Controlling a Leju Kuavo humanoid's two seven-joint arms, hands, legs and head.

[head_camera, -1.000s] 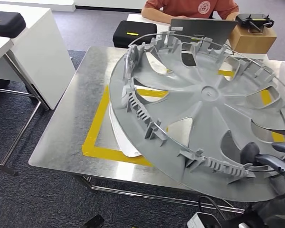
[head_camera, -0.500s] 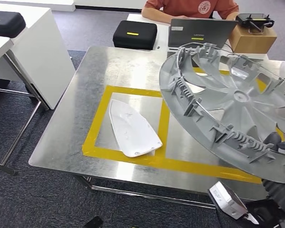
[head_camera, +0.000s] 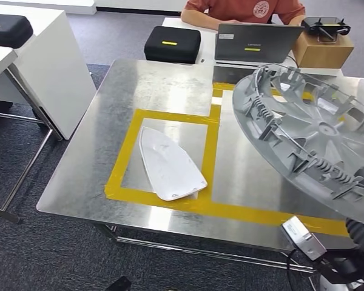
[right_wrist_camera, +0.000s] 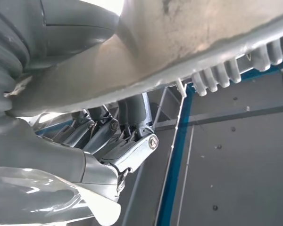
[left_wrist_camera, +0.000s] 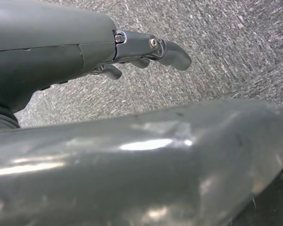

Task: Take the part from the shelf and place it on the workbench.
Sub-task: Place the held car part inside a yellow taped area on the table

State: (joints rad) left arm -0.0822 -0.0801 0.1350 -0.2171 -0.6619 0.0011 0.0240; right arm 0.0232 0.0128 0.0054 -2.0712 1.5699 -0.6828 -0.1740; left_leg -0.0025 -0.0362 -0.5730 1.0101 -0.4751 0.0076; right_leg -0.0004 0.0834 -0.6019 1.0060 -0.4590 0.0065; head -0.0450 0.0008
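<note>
I see a matt grey plastic wheel cover (head_camera: 317, 136), ribbed on its back. Workbench (head_camera: 171, 91) is brushed, shiny sheet metal with glossy yellow tape (head_camera: 125, 154). White part (head_camera: 168, 163) looks smooth glossy plastic. Box (head_camera: 322, 51) is plain cardboard. Floor (head_camera: 56, 254) is rough carpet.

the head view looks forward and down from high on the robot's body, taking in the whole shiny sheet-metal bench (head_camera: 171, 85) and the grey ribbed round plastic wheel cover (head_camera: 317, 145) at its right side. the right wrist view sits very close behind the right robot hand (right_wrist_camera: 111, 141), under that same cover's rim. the left wrist view looks along the left robot hand (left_wrist_camera: 140, 52) toward grey speckled carpet (left_wrist_camera: 239, 42).
</note>
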